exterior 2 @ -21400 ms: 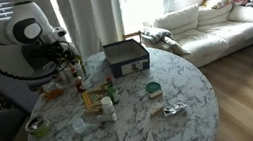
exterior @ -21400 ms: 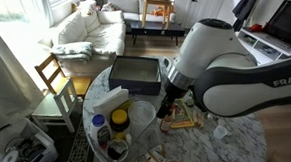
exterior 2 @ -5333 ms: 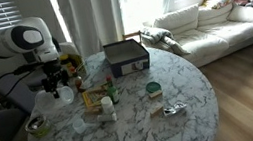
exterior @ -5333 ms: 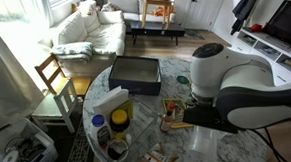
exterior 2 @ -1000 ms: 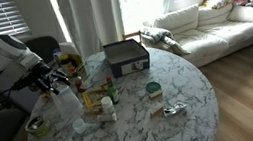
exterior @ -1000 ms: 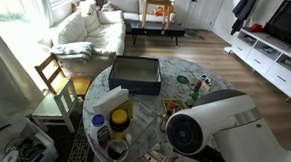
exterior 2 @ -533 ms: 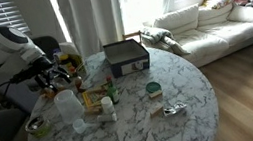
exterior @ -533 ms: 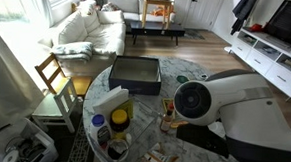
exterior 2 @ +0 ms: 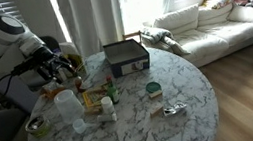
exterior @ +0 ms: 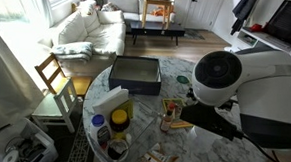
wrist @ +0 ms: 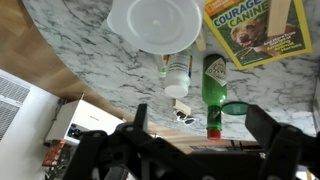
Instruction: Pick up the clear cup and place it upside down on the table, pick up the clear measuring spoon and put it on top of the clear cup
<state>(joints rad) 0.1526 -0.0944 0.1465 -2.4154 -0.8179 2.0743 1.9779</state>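
The clear cup stands alone on the round marbled table, near its edge. In the wrist view the cup shows from above as a whitish disc inside a wider ring, so it appears bottom-up. My gripper hangs above and behind the cup, apart from it. In the wrist view the gripper is open and empty. A small clear looped item, probably the clear measuring spoon, lies beside a tan block; it also shows in the wrist view. In an exterior view my arm hides the cup.
A green bottle, a small white bottle, a green lid and a yellow book lie near the cup. A dark tray sits at the far side. A yellow-topped jar stands at the table edge.
My arm has pulled up and back from the cup over the last second. The cup stays where it stood on the table.
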